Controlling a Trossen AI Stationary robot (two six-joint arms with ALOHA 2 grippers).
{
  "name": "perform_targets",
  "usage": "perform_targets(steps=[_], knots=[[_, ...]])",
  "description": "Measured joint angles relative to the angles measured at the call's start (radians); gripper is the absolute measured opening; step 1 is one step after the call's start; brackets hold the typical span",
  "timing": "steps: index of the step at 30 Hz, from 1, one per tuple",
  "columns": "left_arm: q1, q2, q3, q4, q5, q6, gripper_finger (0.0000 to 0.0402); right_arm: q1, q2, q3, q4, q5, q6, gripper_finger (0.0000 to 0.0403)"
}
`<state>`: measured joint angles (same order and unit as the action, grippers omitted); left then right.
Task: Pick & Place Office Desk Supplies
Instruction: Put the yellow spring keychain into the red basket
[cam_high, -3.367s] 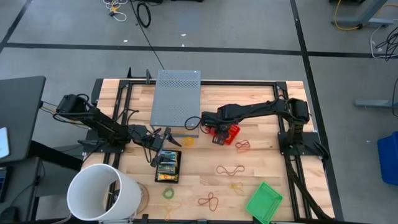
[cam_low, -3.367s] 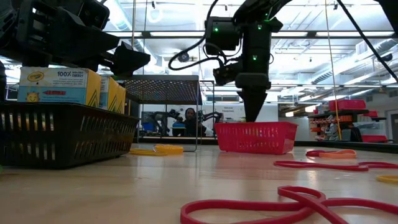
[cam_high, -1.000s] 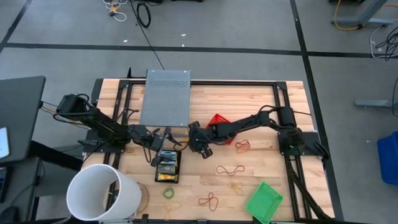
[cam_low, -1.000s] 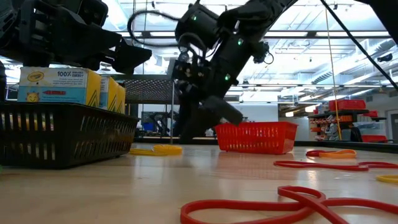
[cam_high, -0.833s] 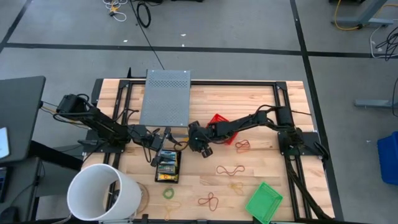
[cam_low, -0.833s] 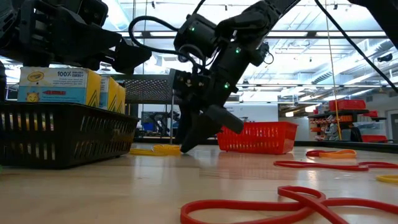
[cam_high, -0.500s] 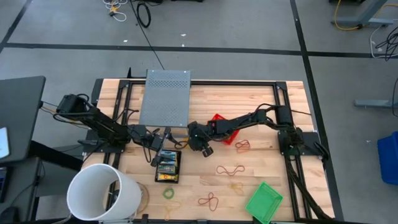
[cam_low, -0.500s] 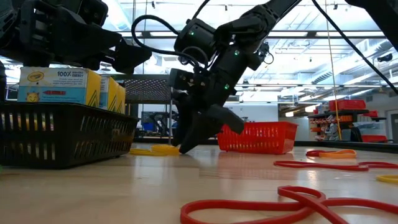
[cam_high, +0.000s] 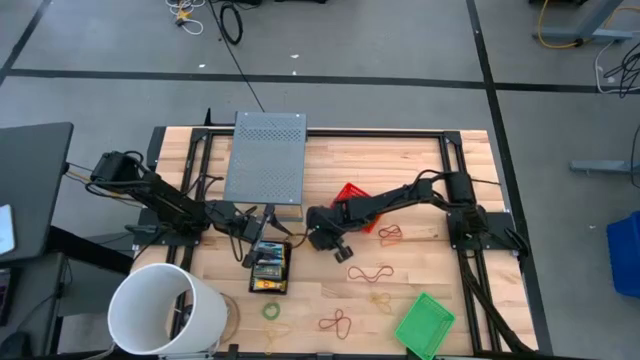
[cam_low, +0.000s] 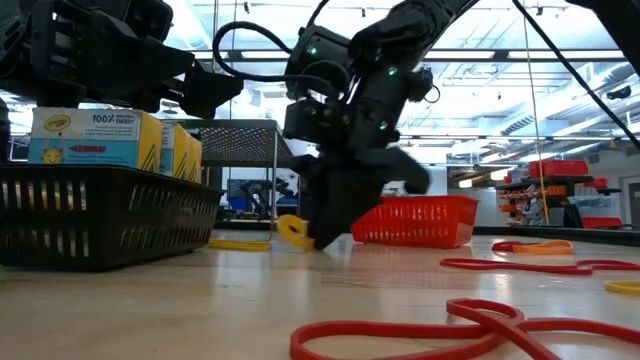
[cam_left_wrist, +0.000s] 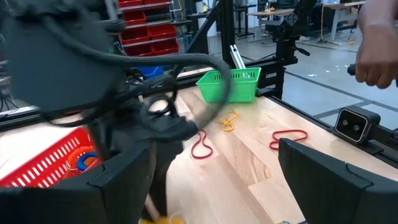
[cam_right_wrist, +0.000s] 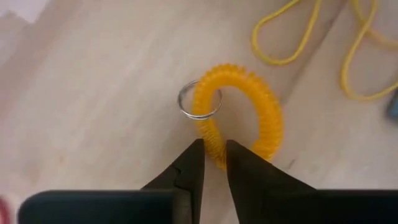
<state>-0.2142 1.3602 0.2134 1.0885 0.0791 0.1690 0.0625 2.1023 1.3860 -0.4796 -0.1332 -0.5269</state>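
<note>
High view: right gripper (cam_high: 322, 240) at frame centre, low over the table (cam_high: 420, 170), just right of the black basket (cam_high: 270, 268) at lower centre; red basket (cam_high: 352, 200) just behind the arm. Coil hidden under the fingers here. Loose bands (cam_high: 370, 272) scattered to the lower right, green basket (cam_high: 424, 322) at bottom right, white bucket (cam_high: 165, 310) at bottom left. Left gripper (cam_high: 262, 228) parked just left of centre, over the black basket.

Low view: yellow coil (cam_low: 296, 232) left of centre, hanging from the right gripper's tips, seemingly just off the wood. Crayon boxes (cam_low: 95, 138) upper left, standing in the black basket. Red band in the foreground at the bottom.

Left wrist view: fingers (cam_left_wrist: 323, 177) spread wide at the bottom corners, nothing between them.

Right wrist view: fingers nearly closed, pinching one strand of the coil at frame centre; metal ring (cam_right_wrist: 199, 101) on the coil's far end, upper centre.

Judged light, springy and soft; likely to stretch and swing rather than slip. Best pinched across a single strand, as now, well away from the smooth ring.
</note>
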Motion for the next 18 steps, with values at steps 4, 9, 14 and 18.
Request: perform_targets(steps=[4, 9, 14, 18], knots=[[0.0, 0.0, 0.0, 0.0, -0.001, 0.0, 0.0339, 0.03, -0.022, -0.002, -0.078, 0.01, 0.055, 0.0073], [0.0, 0.0, 0.0, 0.003, 0.0, 0.0, 0.0339, 0.075, -0.035, -0.004, -0.132, 0.072, 0.086, 0.0061], [0.0, 0.0, 0.0, 0.005, 0.0, -0.006, 0.0339, 0.117, -0.038, -0.004, -0.142, 0.15, 0.093, 0.0011], [-0.001, 0.0, 0.0, 0.006, 0.0, -0.006, 0.0339, 0.149, -0.038, -0.005, -0.138, 0.223, 0.114, 0.0006]])
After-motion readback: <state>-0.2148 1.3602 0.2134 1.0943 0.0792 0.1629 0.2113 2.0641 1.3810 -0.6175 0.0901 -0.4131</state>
